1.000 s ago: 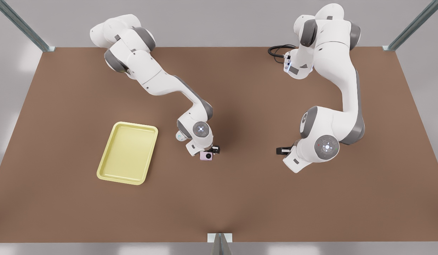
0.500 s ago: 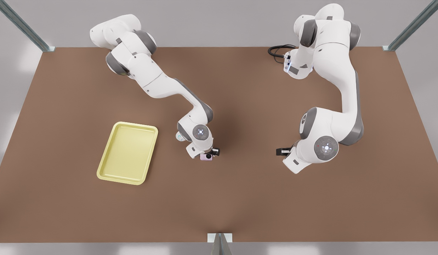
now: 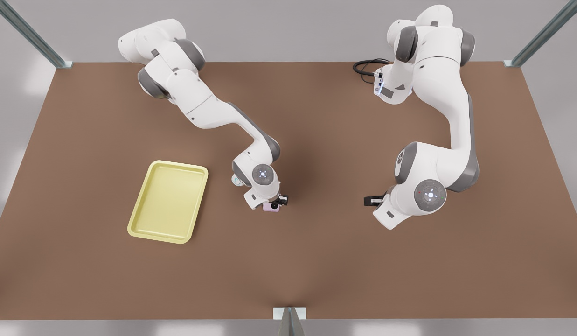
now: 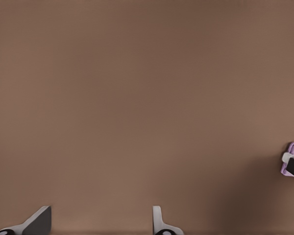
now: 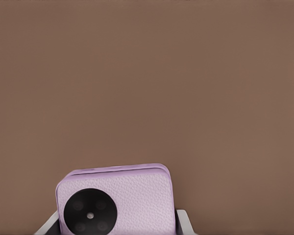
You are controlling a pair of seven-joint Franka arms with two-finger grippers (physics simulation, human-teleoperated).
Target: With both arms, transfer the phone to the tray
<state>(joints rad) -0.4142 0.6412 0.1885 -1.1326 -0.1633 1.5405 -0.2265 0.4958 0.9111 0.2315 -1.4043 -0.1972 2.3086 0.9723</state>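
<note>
We find no readable text, label, brand or number in any view. The phone (image 5: 115,203) shows us a pink back with a round black camera.

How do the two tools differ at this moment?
The right tool grips the pink phone near the tray; the left tool is open and empty. The right sits mid-table; the left waits toward the front view's right. The right is low over the brown table; the left is high above it.

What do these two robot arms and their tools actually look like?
Both arms are glossy white jointed tubes with grey joint covers. A round grey cap with small lights sits near each wrist. The right tool and the left tool are small and black. A black cable loops behind one base.
</note>
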